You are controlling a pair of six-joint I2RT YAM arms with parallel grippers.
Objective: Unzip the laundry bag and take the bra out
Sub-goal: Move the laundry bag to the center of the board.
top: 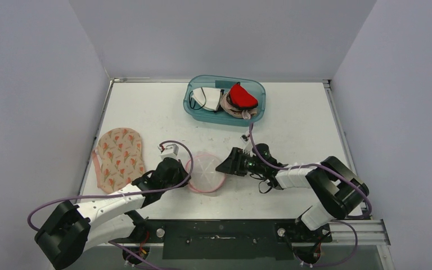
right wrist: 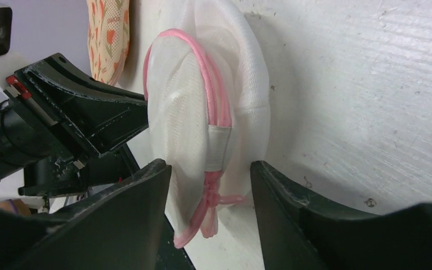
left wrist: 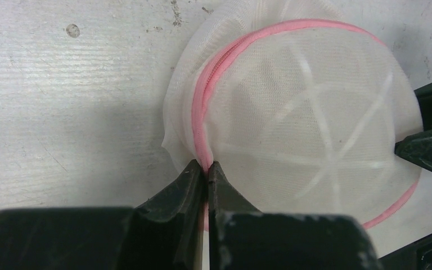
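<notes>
**Laundry bag (top: 205, 171) gripped, zip not yet open**

Left gripper (left wrist: 208, 167) is clenched on the pink zip seam (left wrist: 202, 101) at the bag's edge, low in the middle of the left wrist view. Right gripper (right wrist: 211, 169) is spread wide, with one jaw on each side of the opposite edge, where the pink pull cord (right wrist: 211, 202) hangs. I cannot see it touching anything. The bag lies on the table (top: 292, 129) in the lower middle of the top view, between both grippers.

As I judge, the zip is closed all around, so unzipping is only prepared. The bra is not out, and I cannot make it out through the mesh. A floral cloth (top: 118, 157) lies at the left, and a teal tub (top: 194, 107) with garments is at the upper middle.
</notes>
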